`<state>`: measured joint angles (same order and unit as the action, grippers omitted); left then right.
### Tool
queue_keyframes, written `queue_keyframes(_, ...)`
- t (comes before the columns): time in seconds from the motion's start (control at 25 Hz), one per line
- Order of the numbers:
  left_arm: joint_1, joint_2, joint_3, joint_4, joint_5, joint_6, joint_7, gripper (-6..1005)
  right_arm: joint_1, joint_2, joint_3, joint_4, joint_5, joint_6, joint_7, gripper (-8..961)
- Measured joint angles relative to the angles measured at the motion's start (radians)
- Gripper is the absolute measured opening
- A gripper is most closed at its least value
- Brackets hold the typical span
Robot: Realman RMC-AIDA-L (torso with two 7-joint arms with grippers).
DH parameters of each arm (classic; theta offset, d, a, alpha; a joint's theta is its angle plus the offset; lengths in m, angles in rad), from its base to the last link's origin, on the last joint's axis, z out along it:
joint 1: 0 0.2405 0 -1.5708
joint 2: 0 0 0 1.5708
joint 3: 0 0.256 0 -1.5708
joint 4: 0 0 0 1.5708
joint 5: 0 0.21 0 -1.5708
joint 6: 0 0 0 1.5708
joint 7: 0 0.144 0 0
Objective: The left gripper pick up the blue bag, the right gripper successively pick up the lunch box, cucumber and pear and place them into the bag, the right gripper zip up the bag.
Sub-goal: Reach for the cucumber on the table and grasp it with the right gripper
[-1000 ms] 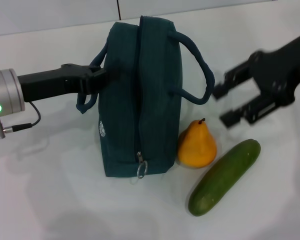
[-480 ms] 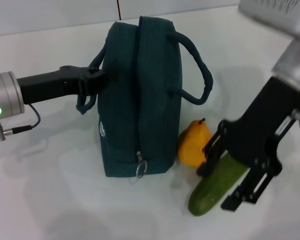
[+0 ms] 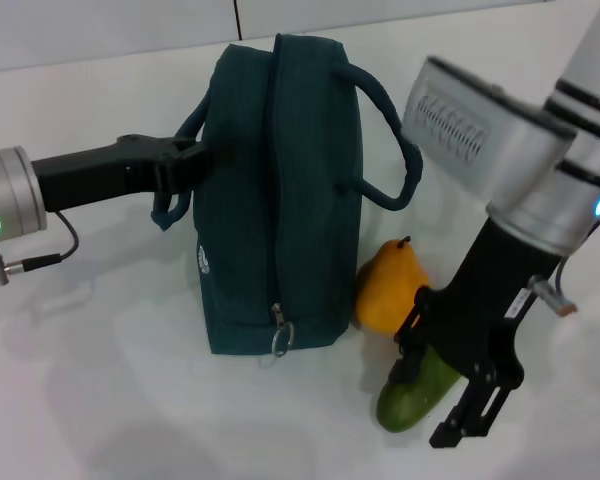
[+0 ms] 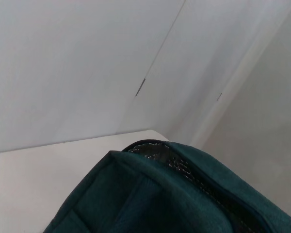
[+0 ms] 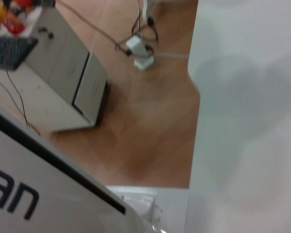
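From the head we look down on the desk (image 3: 100, 400); our left wrist view shares the blue bag (image 3: 280, 200), very close.

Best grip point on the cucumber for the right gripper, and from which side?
Probably across the cucumber's middle, from above. It lies flat on the table, long and round, and the pear crowds its inner side. The right gripper is open there, one finger on each side.

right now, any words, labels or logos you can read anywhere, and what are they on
"an": large dark letters, the rest cut off, on a pale panel in the right wrist view.
Round white logo on the blue bag: too small to read.
Embossed marks on the right arm's grey housing: not legible.
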<state>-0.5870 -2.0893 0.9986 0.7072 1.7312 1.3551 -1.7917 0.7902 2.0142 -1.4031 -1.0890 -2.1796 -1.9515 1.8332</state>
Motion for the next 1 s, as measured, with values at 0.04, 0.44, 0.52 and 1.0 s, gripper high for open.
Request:
queue_keyframes(0.04,0.001,0.000,0.000,0.000,0.000,0.000,0.000,49,0.000,0.000,-0.018,0.000,0.000,0.008,0.000,703)
queue_keyframes(0.44,0.003,0.002,0.000,0.000,0.000,0.001,0.000,49,0.017,0.004,-0.124,-0.006,-0.062,0.083,0.003,702)
queue_keyframes(0.52,0.003,0.004,0.000,0.000,0.000,0.001,0.000,50,0.020,0.004,-0.140,-0.009,-0.065,0.093,0.003,702)
queue_keyframes(1.0,0.003,0.005,-0.001,0.000,0.001,0.000,0.000,50,0.057,0.005,-0.235,-0.022,-0.113,0.152,0.004,701)
